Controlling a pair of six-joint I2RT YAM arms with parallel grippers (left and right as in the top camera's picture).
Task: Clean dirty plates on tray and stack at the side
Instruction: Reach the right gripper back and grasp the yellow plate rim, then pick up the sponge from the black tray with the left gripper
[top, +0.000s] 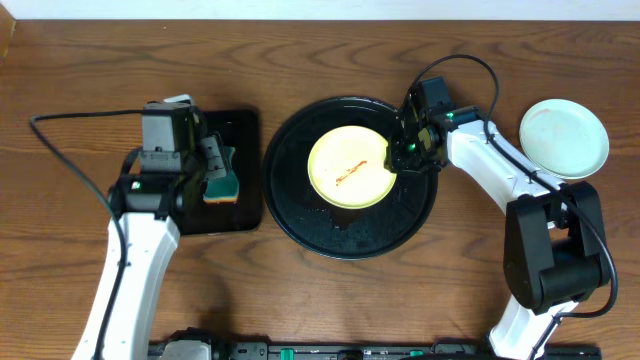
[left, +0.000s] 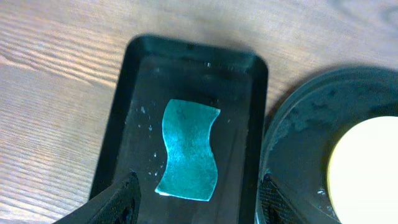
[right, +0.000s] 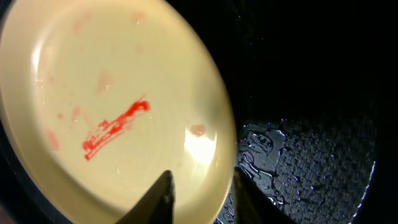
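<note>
A pale yellow plate (top: 350, 168) with a red smear (right: 115, 127) lies on the round black tray (top: 300, 215). My right gripper (top: 400, 155) is at the plate's right edge. In the right wrist view its gripper (right: 202, 177) stands open across the rim, one finger over the plate (right: 112, 74) and the other outside, over the wet tray (right: 311, 93). A light blue plate (top: 563, 138) sits on the table at the far right. My left gripper (left: 200, 180) hangs open above a teal sponge (left: 188, 149).
The sponge (top: 222, 180) lies in a small rectangular black tray (top: 240, 125), directly left of the round tray (left: 298, 124). The right arm's base (top: 444, 350) stands below the light blue plate. Cables run over both arms.
</note>
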